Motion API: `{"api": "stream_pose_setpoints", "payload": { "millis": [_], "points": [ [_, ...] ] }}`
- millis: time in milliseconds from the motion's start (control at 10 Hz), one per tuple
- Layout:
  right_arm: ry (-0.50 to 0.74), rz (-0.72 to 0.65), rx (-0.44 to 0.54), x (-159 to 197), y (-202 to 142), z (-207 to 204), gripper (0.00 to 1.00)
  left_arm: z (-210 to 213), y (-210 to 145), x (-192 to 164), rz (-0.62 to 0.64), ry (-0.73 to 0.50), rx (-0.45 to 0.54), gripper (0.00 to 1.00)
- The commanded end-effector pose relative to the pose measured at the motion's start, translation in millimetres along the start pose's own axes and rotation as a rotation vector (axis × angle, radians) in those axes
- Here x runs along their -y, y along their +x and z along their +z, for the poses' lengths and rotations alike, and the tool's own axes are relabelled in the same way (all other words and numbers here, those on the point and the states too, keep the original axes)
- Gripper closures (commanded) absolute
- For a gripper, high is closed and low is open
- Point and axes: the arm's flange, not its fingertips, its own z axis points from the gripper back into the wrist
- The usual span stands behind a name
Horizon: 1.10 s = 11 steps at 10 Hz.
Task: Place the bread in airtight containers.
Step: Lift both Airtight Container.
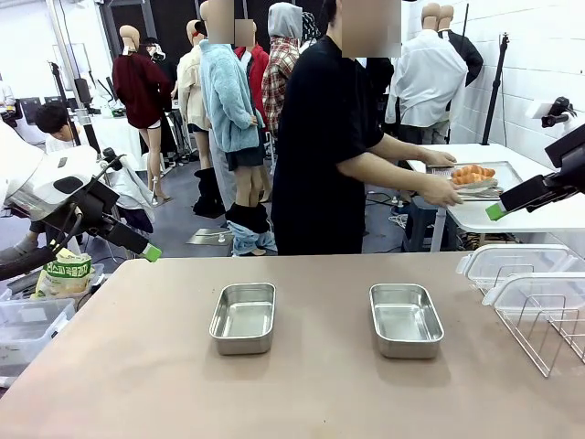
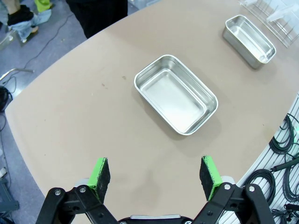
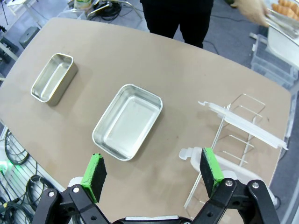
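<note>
So the bread [image 1: 473, 173] isn't anywhere near the tubs yet. It's sitting on a steel tray [image 1: 503, 172] in the upper right of the front frame, on a white table past the far side of the surface [image 1: 137, 366], and a person is holding that tray with a hand [image 1: 445, 192] at its near edge. Both tubs are waiting empty mid-surface, the left tub [image 1: 244, 317] and the right tub [image 1: 405, 319] side by side but apart, long axes running from the robot toward the person. The left fingers [image 2: 99, 173] are hanging spread wide with nothing between them, looking down at the left tub just ahead. The right fingers [image 3: 95, 171] are doing the same over the right tub, also spread and empty, with the clear lids [image 1: 512, 265] standing in a wire rack [image 1: 539, 334] off to the right. The bit that matters: the bread is lying up and to the right of everything, its long side running roughly across the frame, so the right arm is looking like the nearer one. My guess is the person is bringing the tray over before either arm is getting a shot at it.
</note>
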Motion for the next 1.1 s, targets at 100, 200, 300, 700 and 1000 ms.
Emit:
{"api": "stream_pose_setpoints", "payload": {
  "millis": [100,200,300,700,1000],
  "points": [
    [0.010,-0.002,0.003,0.5,-0.1,-0.3,0.00,0.3,-0.6,-2.2,-0.004,-0.012,0.009,0.00],
    [0.010,-0.002,0.003,0.5,-0.1,-0.3,0.00,0.3,-0.6,-2.2,-0.004,-0.012,0.009,0.00],
    [0.010,-0.002,0.003,0.5,-0.1,-0.3,0.00,0.3,-0.6,-2.2,-0.004,-0.012,0.009,0.00],
    [0.010,-0.002,0.003,0.5,-0.1,-0.3,0.00,0.3,-0.6,-2.2,-0.004,-0.012,0.009,0.00],
    [0.010,-0.002,0.003,0.5,-0.1,-0.3,0.00,0.3,-0.6,-2.2,-0.004,-0.012,0.009,0.00]
  ]
}}
